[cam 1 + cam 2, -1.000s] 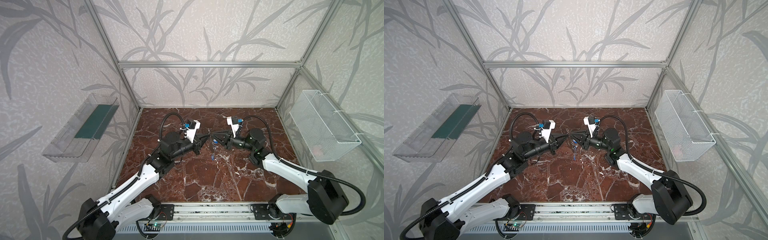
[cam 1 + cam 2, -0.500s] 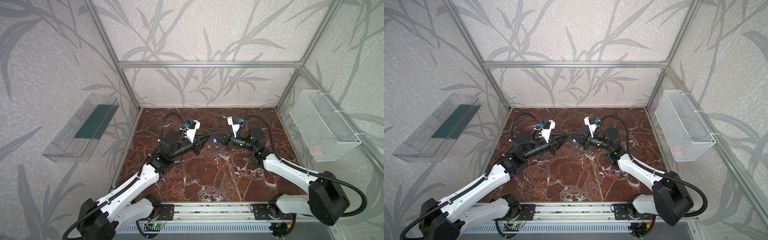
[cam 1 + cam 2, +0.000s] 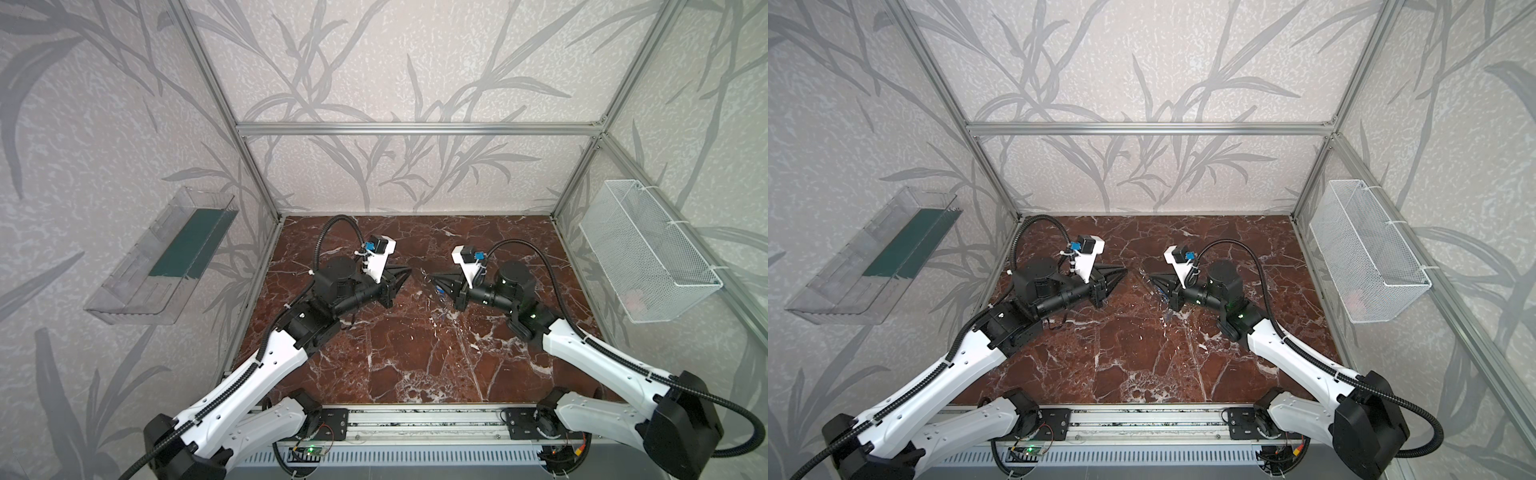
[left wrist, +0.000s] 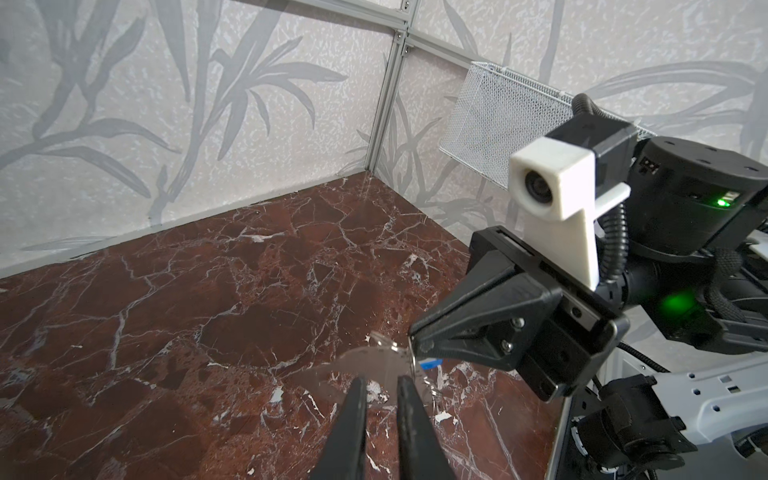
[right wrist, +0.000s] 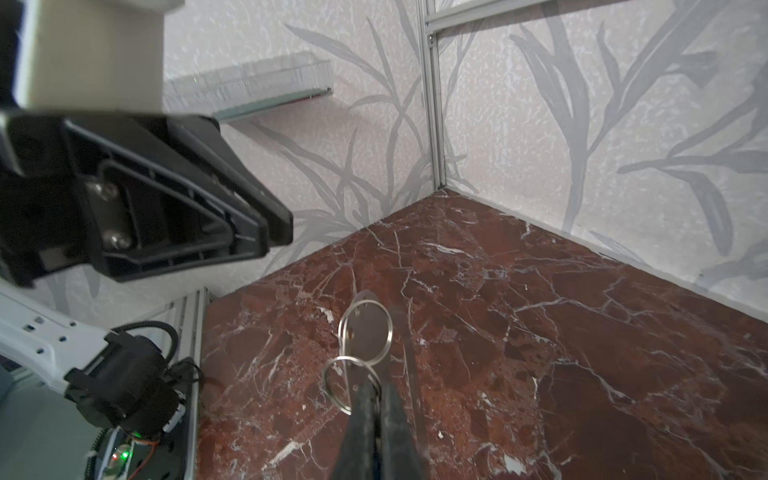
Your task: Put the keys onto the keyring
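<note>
My two arms stand on the rail at 6 o'clock and lean in over the floor. In both top views my left pincer points to 3 o'clock and my right pincer points to 9 o'clock. They are tip toward tip, with a small gap between them.

My left pincer is open only a little. The left wrist view shows a narrow slit between its fingers, and nothing sits in the slit.

My right pincer is closed tight on the keyring. It grips the plate at one end. The rest of the plate sticks out past the fingertips toward 9 o'clock, above the floor and into the gap. In the right wrist view the plate is near my left pincer but apart from it.

Two steel rings of about the same size lie against the plate close to my right fingertips. A key hangs just under my right pincer and shows mostly as its blue tag. I cannot tell which ring carries it.

Further out, a clear tray hangs on the wall at 9 o'clock. A white wire basket hangs on the wall at 3 o'clock, with something pale pink inside that is too small to name.
</note>
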Controlling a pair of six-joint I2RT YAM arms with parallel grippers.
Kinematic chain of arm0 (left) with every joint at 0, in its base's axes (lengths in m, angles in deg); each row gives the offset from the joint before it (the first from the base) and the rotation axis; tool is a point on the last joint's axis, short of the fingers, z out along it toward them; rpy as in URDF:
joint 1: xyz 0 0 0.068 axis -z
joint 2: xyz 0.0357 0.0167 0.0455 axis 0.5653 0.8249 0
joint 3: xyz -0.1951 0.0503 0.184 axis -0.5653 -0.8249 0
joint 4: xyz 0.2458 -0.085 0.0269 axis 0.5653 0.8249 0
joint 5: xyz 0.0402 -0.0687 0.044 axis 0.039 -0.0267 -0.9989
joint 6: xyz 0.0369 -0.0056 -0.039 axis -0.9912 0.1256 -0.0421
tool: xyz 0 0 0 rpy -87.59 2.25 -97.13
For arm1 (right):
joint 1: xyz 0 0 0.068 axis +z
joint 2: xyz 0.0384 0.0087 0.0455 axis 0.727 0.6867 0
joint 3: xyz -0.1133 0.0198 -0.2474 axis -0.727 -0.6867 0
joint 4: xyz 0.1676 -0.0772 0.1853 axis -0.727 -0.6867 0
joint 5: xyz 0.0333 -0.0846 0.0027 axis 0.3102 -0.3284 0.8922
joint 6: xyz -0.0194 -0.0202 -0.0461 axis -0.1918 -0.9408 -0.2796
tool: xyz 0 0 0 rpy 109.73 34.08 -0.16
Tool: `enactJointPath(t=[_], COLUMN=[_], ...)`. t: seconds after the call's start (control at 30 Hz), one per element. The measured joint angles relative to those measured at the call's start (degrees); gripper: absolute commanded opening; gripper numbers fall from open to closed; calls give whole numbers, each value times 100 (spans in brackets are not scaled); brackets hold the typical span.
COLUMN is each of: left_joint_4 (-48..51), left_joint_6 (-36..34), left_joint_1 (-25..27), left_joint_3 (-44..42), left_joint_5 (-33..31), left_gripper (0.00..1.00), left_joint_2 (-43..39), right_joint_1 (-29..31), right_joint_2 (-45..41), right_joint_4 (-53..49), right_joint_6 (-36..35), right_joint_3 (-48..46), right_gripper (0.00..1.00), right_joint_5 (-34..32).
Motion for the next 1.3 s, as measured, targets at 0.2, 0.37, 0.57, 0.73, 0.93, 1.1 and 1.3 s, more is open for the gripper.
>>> enactJointPath(t=[0.2, 0.37, 0.57, 0.73, 0.93, 1.1, 1.3], left_joint_4=[553, 741, 741, 713, 748, 774, 953], left_joint_6=[66, 144, 153, 120, -98, -289, -566], left_joint_1=[0, 0, 0, 0, 0, -11, -17], left_joint_3=[260, 271, 271, 278, 476, 584, 833], left_joint_5=[219, 422, 557, 699, 798, 822, 960], left_gripper=[20, 20, 24, 24, 24, 24, 23], left_joint_2=[382, 588, 678, 822, 1095, 1117, 1257], right_joint_1=[472, 680, 804, 844, 846, 846, 846], right_joint_2=[-76, -214, -278, -280, -297, -299, -304], right_joint_4=[-339, -299, -179, -177, -177, -177, -177], right_joint_6=[-835, -1266, -1587, -1685, -1692, -1672, -1626], right_joint_3=[-11, -70, -208, -214, -214, -214, -214], right_gripper=[0, 0, 0, 0, 0, 0, 0], right_joint_5=[-973, -1657, -2096, -2175, -2131, -2017, -1912])
